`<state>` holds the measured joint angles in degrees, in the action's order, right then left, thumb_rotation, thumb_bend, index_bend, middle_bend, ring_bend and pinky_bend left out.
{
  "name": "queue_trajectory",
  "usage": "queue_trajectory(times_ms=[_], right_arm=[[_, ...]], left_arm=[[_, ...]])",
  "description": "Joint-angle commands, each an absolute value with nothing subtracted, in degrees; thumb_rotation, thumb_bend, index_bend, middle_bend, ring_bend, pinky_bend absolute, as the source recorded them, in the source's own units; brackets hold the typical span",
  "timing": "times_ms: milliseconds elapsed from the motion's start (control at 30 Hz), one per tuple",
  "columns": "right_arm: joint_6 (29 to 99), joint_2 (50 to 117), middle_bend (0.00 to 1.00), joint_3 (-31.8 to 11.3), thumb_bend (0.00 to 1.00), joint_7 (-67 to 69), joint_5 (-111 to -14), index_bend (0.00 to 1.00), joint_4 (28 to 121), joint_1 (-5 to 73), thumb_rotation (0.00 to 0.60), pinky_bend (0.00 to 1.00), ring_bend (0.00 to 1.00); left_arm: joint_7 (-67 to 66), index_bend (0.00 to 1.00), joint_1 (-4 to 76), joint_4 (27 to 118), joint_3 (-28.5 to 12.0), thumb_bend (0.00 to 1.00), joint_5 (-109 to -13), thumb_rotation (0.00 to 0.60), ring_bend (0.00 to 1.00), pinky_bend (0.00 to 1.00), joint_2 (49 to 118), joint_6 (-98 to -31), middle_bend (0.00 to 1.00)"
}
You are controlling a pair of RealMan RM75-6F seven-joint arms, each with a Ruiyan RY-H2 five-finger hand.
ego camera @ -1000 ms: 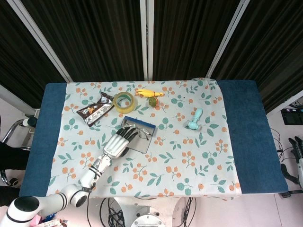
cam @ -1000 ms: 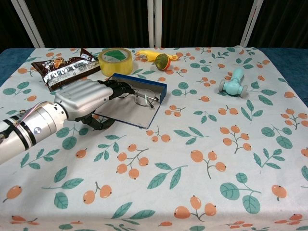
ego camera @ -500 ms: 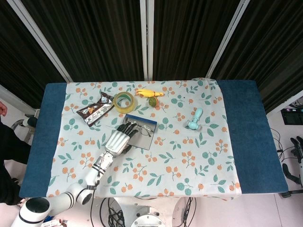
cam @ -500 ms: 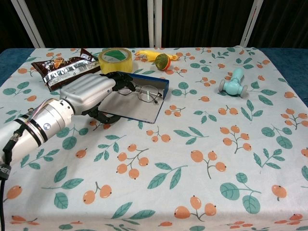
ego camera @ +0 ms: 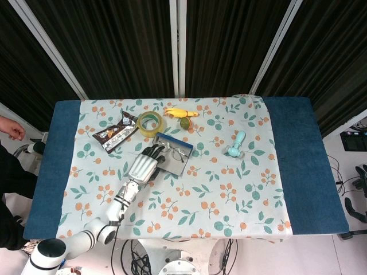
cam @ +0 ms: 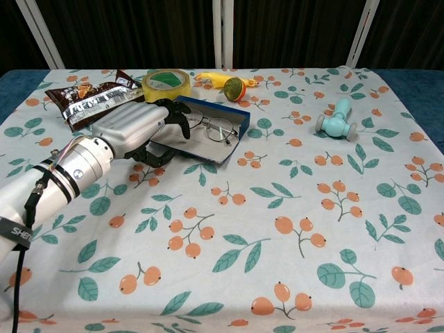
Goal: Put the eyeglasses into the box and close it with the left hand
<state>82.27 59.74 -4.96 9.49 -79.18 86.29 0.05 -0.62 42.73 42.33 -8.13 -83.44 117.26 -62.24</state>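
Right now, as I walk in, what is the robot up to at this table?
The left hand is at the open blue box, its fingers on the near side of the box. The eyeglasses already lie inside it. The box is not yet closed. A tape roll, a snack packet and a small teal toy sit untouched on the tablecloth.

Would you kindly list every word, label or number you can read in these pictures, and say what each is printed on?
"SHE": white letters on the black band around the left arm's forearm, the rest curving out of sight around the arm.
Brown crinkled snack wrapper: it bears print, but too small and blurred to read.
Yellow roll of tape with a green inner ring: no legible text.
Nothing else in either view carries readable writing.
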Motion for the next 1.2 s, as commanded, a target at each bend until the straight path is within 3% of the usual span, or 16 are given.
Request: queue_trajectory(times_ms=[33,700,1033,1200], right_arm=[[82.3,59.8,0.0,-5.0,0.33,9.7,-79.3,0.0,86.3,0.1,0.6,0.0,0.0],[82.7,58.7,0.0,-5.5,0.32,10.2,-78.3,0.0,86.7,-0.4,0.6,0.0,0.0],[81.8,59.3,0.0,-5.4,0.32,11.1,-78.1,0.0,85.8,-0.3,0.6,0.0,0.0],[82.0,59.4,0.0,-5.4,0.32,11.4,-78.4,0.0,85.7,-0.3,0.6,0.0,0.0]], left_arm=[[-0.2,0.37,43.1,42.2,-8.5,0.45,-83.3,0.6,0.07,0.19,117.3,-62.2,0.12],[3.4,0.39,51.0,35.1,-11.0,0.45,-83.1,0.6,0.07,0.19,120.7,-57.2,0.12],[4.2,0.59,51.1,33.1,-10.0,0.46,-83.6,0.6,0.07,0.19,121.0,-58.1,0.12],[5.3,0.62,50.0,35.1,-9.7,0.47,-83.7,0.6,0.07,0.19,120.1,-59.5,0.13]])
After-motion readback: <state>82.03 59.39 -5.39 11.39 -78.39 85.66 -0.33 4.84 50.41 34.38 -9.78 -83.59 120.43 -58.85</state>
